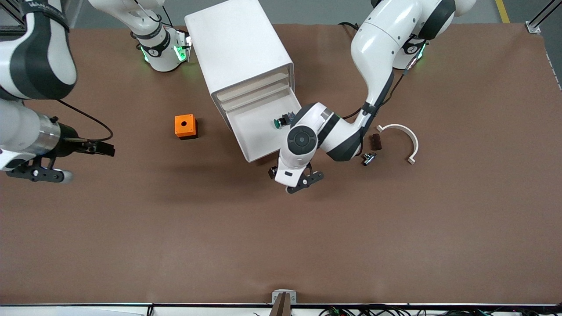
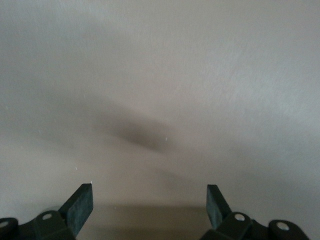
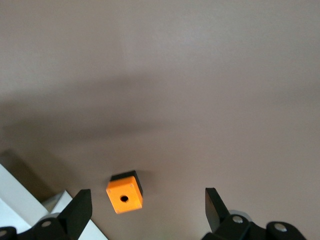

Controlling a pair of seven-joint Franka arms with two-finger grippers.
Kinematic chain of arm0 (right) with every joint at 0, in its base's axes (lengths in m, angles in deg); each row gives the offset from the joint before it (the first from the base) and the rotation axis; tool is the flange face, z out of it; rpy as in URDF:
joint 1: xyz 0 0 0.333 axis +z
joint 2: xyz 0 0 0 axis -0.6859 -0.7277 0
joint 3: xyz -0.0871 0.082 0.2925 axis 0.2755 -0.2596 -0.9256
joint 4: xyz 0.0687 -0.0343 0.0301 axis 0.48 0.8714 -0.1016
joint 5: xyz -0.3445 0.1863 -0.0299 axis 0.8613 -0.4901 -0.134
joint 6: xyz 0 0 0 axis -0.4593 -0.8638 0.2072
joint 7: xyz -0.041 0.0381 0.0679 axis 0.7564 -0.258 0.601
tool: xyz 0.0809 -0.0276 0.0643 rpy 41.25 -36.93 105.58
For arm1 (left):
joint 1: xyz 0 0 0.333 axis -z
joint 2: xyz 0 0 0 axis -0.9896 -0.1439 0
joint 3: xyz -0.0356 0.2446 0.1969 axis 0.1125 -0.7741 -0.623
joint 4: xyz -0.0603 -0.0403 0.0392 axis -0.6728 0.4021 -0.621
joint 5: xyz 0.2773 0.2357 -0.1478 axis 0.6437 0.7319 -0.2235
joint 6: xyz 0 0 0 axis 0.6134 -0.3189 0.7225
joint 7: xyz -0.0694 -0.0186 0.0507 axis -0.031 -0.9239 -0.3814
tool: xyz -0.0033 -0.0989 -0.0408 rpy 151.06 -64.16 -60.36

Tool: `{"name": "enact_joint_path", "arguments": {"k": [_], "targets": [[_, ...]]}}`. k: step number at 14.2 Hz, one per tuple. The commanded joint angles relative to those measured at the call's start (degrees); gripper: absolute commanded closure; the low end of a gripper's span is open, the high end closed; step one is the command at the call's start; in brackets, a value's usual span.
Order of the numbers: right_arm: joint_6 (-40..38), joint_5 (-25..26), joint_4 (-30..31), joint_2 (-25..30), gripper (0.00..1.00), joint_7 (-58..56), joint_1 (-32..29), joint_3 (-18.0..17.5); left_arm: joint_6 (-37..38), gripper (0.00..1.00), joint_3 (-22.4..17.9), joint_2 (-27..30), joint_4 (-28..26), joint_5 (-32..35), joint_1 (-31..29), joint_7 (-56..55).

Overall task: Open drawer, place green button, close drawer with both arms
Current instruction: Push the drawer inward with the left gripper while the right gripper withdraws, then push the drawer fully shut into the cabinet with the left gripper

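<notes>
The white cabinet (image 1: 239, 48) stands at the table's middle back. Its bottommost drawer (image 1: 252, 151) is pulled out. The green-capped button (image 1: 279, 121) lies in the drawer, toward the left arm's end. My left gripper (image 1: 293, 179) is open and empty over the table, in front of the open drawer's front edge. Its wrist view shows only bare surface between its fingers (image 2: 79, 206). My right gripper (image 1: 88, 163) is open and empty, held high over the table toward the right arm's end. Its wrist view (image 3: 147, 202) looks down on the orange cube.
An orange cube with a hole (image 1: 185, 126) (image 3: 124, 195) sits beside the cabinet (image 3: 20, 202), toward the right arm's end. A white arc piece (image 1: 403, 139), a brown block (image 1: 376, 141) and a small dark part (image 1: 369, 158) lie toward the left arm's end.
</notes>
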Motion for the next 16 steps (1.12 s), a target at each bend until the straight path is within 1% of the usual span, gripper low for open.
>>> {"name": "enact_joint_path", "arguments": {"k": [1, 3, 5, 6, 8, 11, 13, 15, 16], "targets": [[-2.93, 1.05, -2.92, 0.29, 0.00, -3.61, -2.39, -1.10, -0.18, 0.00, -0.11, 0.54, -1.28, 0.71, 0.79, -1.41], [-2.93, 1.41, -2.92, 0.38, 0.00, -5.28, -3.36, -1.10, 0.00, 0.00, -0.11, 0.63, -1.98, 0.71, 1.58, -2.28], [-3.01, 0.97, -2.92, 0.38, 0.00, -5.91, -4.94, -1.19, 0.00, 0.00, -0.11, 0.98, -4.26, 0.79, 2.72, -2.38], [-3.01, 0.45, -2.92, 0.38, 0.00, -6.08, -5.64, -1.19, 0.09, 0.00, -0.11, 0.98, -4.53, 0.79, 3.34, -2.38], [-3.01, 0.96, -3.01, 0.38, 0.00, -6.17, -5.91, -1.28, 1.31, 0.00, 0.33, 1.24, -4.54, 0.71, 3.52, -2.12], [-2.84, 0.97, -3.01, 0.29, 0.00, -6.17, -6.18, -1.28, 3.94, 0.00, 4.45, 1.86, -4.45, 0.53, 2.56, -2.38], [-2.84, 0.88, -3.01, 0.20, 0.00, -6.08, -6.09, -1.36, 6.41, 0.00, 5.34, 2.39, -4.45, -0.17, 2.55, -1.94], [-2.58, 1.32, -3.18, -0.06, 0.00, -5.99, -5.74, -1.37, 6.42, 0.00, 6.12, 2.82, -4.36, -0.17, 2.91, -1.59], [-2.84, 1.32, -4.23, -0.23, 0.00, -6.00, -5.65, -1.37, 6.42, 0.00, 7.26, 3.00, -4.27, -0.17, 2.82, -1.50]]}}
